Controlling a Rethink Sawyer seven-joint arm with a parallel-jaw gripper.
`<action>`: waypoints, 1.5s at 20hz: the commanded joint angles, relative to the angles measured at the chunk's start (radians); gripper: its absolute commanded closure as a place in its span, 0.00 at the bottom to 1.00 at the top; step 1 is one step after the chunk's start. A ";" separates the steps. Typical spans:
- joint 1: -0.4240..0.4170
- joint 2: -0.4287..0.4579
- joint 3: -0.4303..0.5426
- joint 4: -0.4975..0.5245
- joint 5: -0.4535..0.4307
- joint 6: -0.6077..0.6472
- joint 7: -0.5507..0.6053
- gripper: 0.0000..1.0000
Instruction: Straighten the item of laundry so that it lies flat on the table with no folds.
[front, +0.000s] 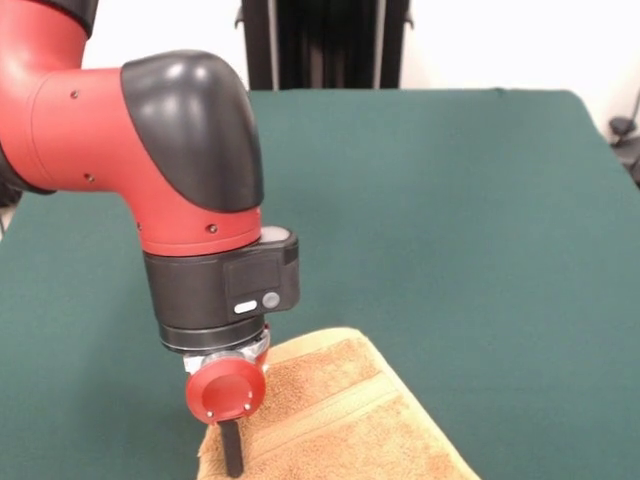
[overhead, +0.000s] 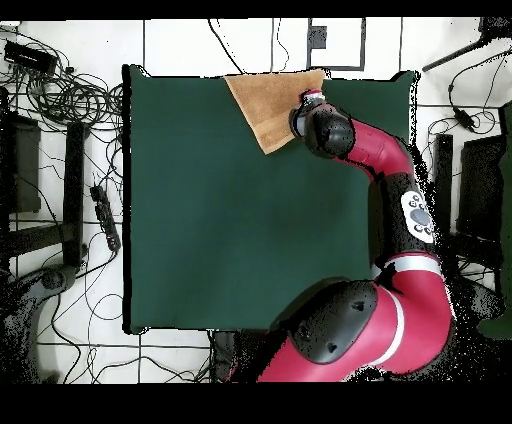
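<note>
The orange-tan towel lies at the near edge of the dark green table and runs out of the bottom of the front view. A woven stripe band crosses it. From overhead the towel shows as a slanted, roughly triangular patch at the top edge of the table, near the middle. My gripper comes down over the towel's left edge in the front view, just above the cloth. In the overhead view the arm's wrist covers the towel's right corner and hides the gripper.
Cables and power strips lie on the floor to the left of the table. Dark equipment stands to its right. A black stand rises behind the far table edge.
</note>
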 joint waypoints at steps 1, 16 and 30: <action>0.004 0.156 0.101 0.157 -0.022 0.023 -0.160 1.00; 0.083 0.104 0.019 0.126 0.016 0.049 -0.001 1.00; 0.134 0.100 -0.029 -0.013 0.041 0.378 -0.045 1.00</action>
